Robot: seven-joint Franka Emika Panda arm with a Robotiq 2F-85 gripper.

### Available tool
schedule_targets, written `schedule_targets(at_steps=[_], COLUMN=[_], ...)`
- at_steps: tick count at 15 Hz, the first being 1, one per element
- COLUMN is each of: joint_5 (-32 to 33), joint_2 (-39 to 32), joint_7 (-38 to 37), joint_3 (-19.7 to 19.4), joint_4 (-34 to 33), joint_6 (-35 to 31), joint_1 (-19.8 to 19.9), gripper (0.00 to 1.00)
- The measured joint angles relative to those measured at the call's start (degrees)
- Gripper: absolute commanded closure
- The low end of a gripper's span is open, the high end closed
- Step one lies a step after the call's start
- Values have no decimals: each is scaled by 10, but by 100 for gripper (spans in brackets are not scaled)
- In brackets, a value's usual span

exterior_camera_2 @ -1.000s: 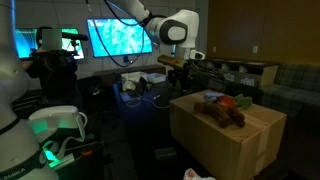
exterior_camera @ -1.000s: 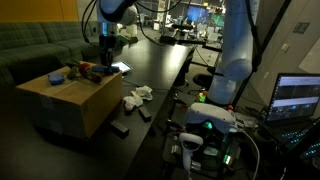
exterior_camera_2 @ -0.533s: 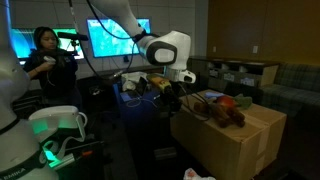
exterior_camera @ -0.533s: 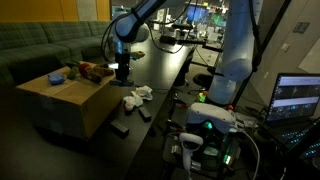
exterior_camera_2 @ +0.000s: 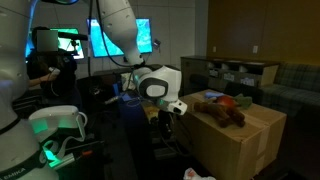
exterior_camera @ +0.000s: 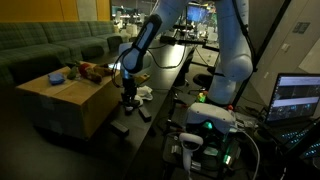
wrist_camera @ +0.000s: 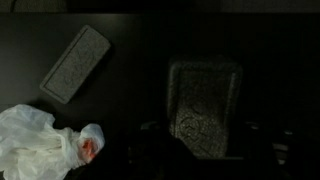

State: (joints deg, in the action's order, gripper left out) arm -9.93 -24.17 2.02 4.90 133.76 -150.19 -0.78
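**Dark block below the fingers, beside the cardboard box**

Dark block [wrist_camera: 203, 100] is in the air above the dark surface, off the side of the cardboard box [exterior_camera: 70, 100] and not on it. In the wrist view it sits straight below the gripper [wrist_camera: 205, 165], long edge running away from the camera.

Fingers [wrist_camera: 150, 158]: part-way open, one on either side of the block's near end, with the block most likely held. The frame is dim.

In both exterior views the arm is bent low, with the gripper [exterior_camera: 129, 101] down beside the box wall, below its top edge.

A white crumpled cloth [exterior_camera: 140, 94] with a reddish spot lies near the same side of the box, and so does a paler grey block [wrist_camera: 75, 65]. Neither touches the dark block.

On top of the box is a cluster of small coloured items [exterior_camera_2: 222, 108], well apart from the gripper.
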Motion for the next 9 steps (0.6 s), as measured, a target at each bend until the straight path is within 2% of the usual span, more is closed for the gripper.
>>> schedule_targets(at_steps=[4,9], joint_5=[26,37], joint_2=[-74,-170], joint_7=[-80,-159], joint_3=[-30,-85], joint_4=[-7,-47], joint_6=[-81,-115], joint_1=[-36,-88], gripper=[69,69])
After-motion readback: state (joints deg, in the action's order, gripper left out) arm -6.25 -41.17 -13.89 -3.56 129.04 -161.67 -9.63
